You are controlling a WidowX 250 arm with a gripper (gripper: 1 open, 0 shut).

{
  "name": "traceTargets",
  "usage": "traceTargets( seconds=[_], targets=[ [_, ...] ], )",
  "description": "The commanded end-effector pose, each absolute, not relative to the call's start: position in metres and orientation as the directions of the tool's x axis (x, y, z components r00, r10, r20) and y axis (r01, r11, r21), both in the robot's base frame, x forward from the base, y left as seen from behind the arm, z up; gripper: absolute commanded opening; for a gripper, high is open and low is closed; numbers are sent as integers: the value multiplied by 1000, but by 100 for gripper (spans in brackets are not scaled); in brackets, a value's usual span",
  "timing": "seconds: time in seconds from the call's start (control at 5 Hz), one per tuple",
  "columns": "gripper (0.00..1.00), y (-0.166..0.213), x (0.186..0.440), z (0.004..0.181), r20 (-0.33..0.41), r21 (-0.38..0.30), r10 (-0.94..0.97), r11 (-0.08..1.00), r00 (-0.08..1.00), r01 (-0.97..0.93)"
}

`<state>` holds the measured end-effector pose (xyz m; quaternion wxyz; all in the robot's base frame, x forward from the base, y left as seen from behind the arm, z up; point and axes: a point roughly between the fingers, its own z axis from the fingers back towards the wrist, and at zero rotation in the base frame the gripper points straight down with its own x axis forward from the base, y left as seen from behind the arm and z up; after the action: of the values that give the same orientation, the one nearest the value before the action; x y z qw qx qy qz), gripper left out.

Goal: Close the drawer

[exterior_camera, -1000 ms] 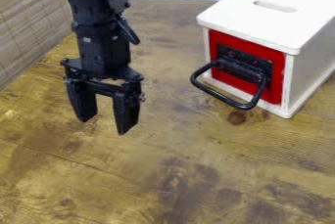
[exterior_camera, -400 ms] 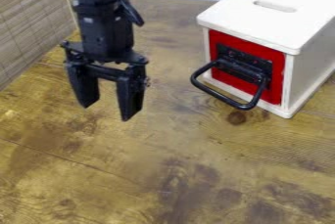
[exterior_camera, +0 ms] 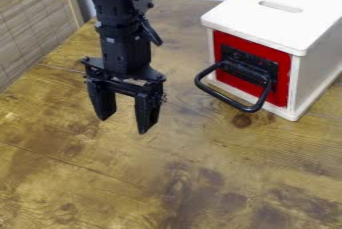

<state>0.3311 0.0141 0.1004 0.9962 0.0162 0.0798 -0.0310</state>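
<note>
The drawer (exterior_camera: 249, 66) has a red front with a black panel and sits in a white box-shaped cabinet (exterior_camera: 278, 23) with a slot on top, at the right of the wooden table. Its large black loop handle (exterior_camera: 230, 88) sticks out toward the front left. The drawer front looks about level with the cabinet face; I cannot tell how far it is pulled out. My black gripper (exterior_camera: 124, 119) hangs to the left of the handle, pointing down just above the table. Its fingers are spread apart with nothing between them.
The wooden table (exterior_camera: 201, 183) fills the view. A wall of horizontal wooden slats (exterior_camera: 34, 28) stands along the left edge. The cabinet stands near the table's right side.
My gripper has moved right and a little toward the front, nearer the drawer handle. It stays open. The drawer has not moved.
</note>
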Motion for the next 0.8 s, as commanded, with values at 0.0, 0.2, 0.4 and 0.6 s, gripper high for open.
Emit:
traceTargets(
  seconds=[0.0,0.2,0.4,0.6],
  targets=[
    [100,17,332,105,-141,35,-66,997,988,71],
    [100,12,338,98,-147,35,-102,993,984,109],
    [100,2,355,91,-131,41,-132,990,983,138],
    [100,-9,369,86,-118,52,-163,984,980,170]
  ],
)
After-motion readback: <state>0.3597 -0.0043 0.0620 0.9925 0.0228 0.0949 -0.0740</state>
